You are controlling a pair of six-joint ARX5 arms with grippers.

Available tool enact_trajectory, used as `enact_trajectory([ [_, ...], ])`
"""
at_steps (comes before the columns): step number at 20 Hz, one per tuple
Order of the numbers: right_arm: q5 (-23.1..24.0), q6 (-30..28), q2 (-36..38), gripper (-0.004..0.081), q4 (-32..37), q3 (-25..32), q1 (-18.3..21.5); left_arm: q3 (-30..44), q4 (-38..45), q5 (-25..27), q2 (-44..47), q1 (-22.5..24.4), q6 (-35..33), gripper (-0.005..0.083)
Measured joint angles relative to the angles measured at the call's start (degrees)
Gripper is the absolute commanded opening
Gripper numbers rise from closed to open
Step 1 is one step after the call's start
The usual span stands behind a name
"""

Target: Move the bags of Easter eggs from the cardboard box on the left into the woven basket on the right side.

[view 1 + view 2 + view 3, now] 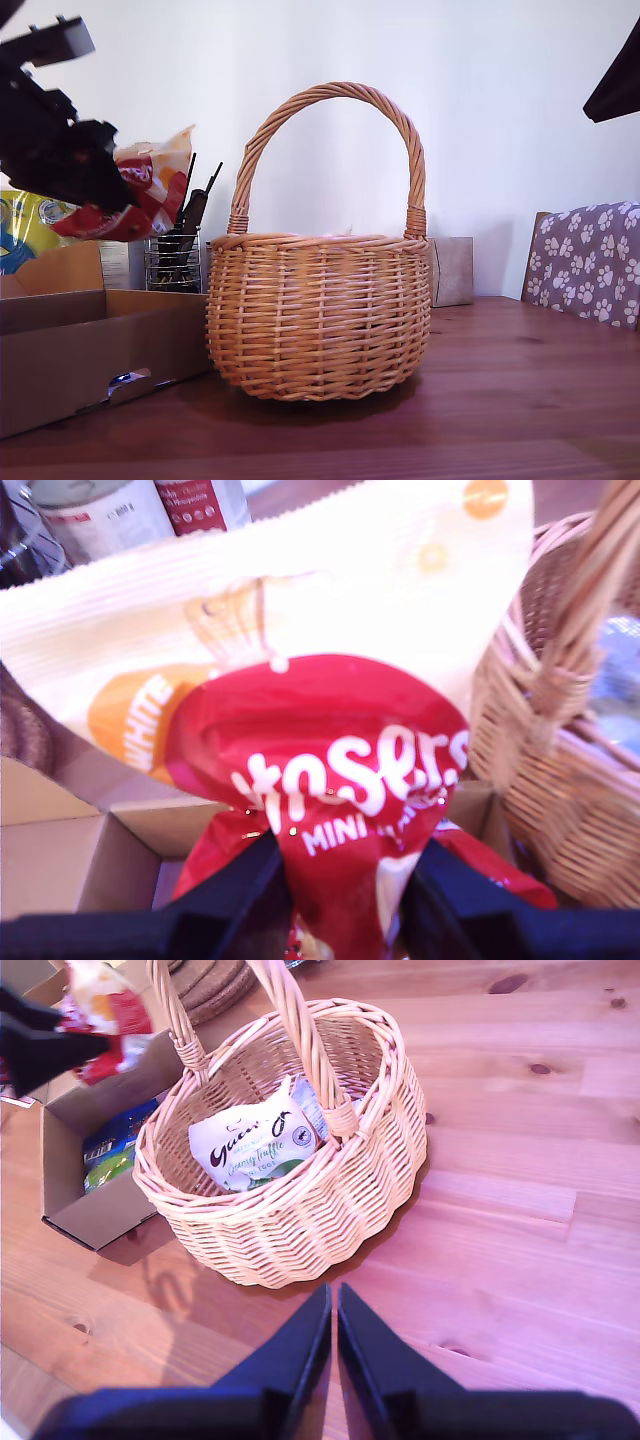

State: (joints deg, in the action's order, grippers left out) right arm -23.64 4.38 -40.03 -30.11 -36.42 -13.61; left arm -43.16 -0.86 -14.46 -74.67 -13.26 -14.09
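While my first gripper (340, 880) clamps the red-and-cream egg bag (140, 190) clear above the cardboard box (90, 350) | woven basket (320, 310) at its 3 o'clock in the exterior view | my second gripper (332, 1350) closed, empty.

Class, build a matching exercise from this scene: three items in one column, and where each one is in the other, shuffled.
Items:
1. red and cream bag
2. white bag
3. blue and green bag

Places:
A. inside the woven basket
B. in the cardboard box
C. held up by my first gripper

Pairs: 1-C, 2-A, 3-B
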Motion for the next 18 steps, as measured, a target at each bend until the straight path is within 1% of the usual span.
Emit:
enact_trajectory([
  [2, 0.0, 0.0, 0.0, -0.0012, 0.0, 0.0, 0.0, 0.0, -4.2, -1.1, 3.6, -0.1, 1.0, 0.0200],
  [4, 0.0, 0.0, 0.0, -0.0012, 0.0, 0.0, 0.0, 0.0, -7.6, -3.4, 7.6, -1.9, 3.5, 0.0202],
  [5, 0.0, -0.2, 0.0, -0.0012, 0.0, 0.0, 0.0, 0.0, -8.5, -4.7, 8.9, -3.5, 4.8, 0.0203],
  [8, 0.0, -1.3, 0.0, -0.0012, 0.0, 0.0, 0.0, 0.0, -9.3, -7.9, 8.3, -11.8, 8.3, 0.0203],
  [11, 0.0, -1.3, 0.0, -0.0012, 0.0, 0.0, 0.0, 0.0, -5.0, -8.1, 4.3, -18.9, 11.6, 0.0203],
  [12, 0.0, -1.3, 0.0, -0.0012, 0.0, 0.0, 0.0, 0.0, -2.8, -8.1, 2.9, -20.3, 12.8, 0.0203],
  [16, 0.0, -1.3, 0.0, -0.0012, 0.0, 0.0, 0.0, -0.1, 6.4, -7.7, -1.7, -22.7, 16.7, 0.0203],
  [18, 0.0, -1.3, 0.0, -0.0012, 0.0, 0.0, 0.0, -0.3, 10.6, -6.7, -4.7, -22.9, 16.9, 0.0202],
])
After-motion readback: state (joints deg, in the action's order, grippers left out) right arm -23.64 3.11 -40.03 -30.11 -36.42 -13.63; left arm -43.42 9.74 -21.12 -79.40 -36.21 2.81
